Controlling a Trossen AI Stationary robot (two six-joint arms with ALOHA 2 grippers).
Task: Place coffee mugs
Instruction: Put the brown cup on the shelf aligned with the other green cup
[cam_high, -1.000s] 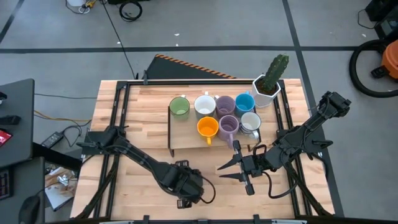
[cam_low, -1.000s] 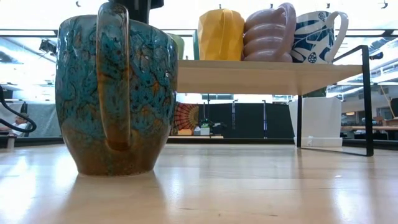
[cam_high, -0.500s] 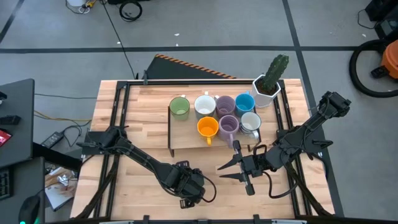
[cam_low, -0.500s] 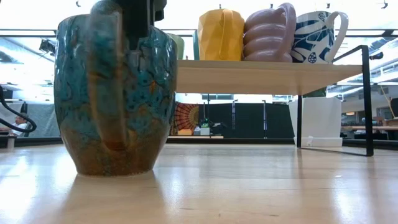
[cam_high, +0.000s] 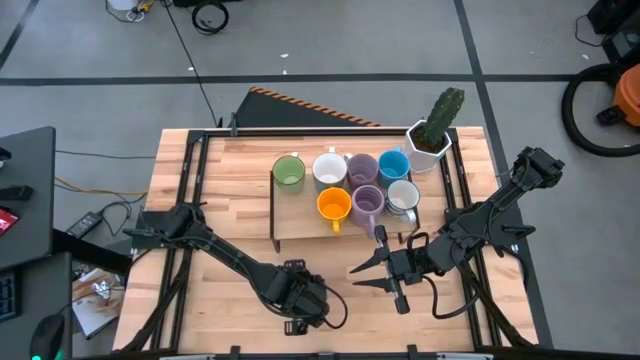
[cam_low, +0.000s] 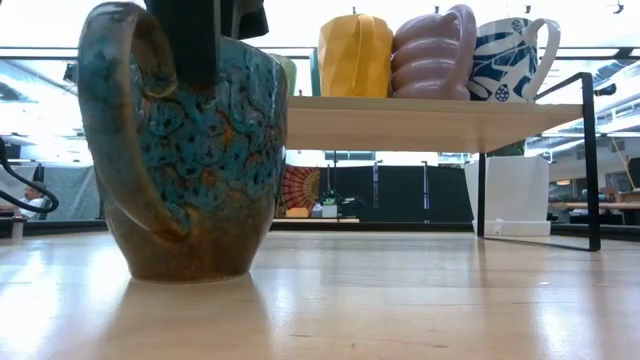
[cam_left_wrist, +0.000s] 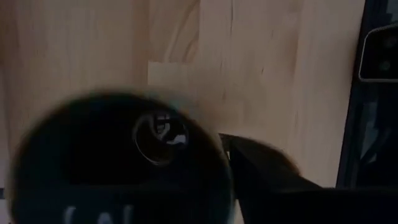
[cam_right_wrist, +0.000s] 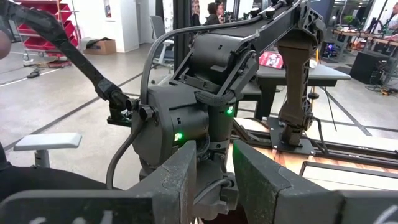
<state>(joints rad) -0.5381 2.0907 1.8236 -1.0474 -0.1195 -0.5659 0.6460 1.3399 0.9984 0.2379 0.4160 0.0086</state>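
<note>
Your left gripper (cam_high: 296, 300) sits low in the high view, just left of centre near the counter's (cam_high: 220, 210) front edge, directly over the teal mug (cam_low: 185, 150). In the low view that mug fills the left of the frame: teal glaze over a brown base, standing on the counter but leaning a little, handle swung to the left, with a dark finger (cam_low: 195, 40) reaching down over its rim. From the left wrist view you look straight into the mug's dark mouth, one finger just outside the rim, so the jaws read as grasping the mug by its wall. Your right gripper (cam_high: 372, 276) waits right of centre in the lower part of the high view, jaws spread apart with nothing between them, pointing toward the left arm. The other mugs stand on the small raised shelf (cam_high: 300, 225) in the upper middle: a green mug (cam_high: 289, 172), a white mug (cam_high: 329, 169), a lavender mug (cam_high: 362, 168) and a blue mug (cam_high: 393, 164) in the back row, then an orange mug (cam_high: 333, 206), a second lavender mug (cam_high: 367, 201) and a second white mug (cam_high: 403, 196) in front. A white pot with a cactus (cam_high: 436, 128) stands at the shelf's upper right.
</note>
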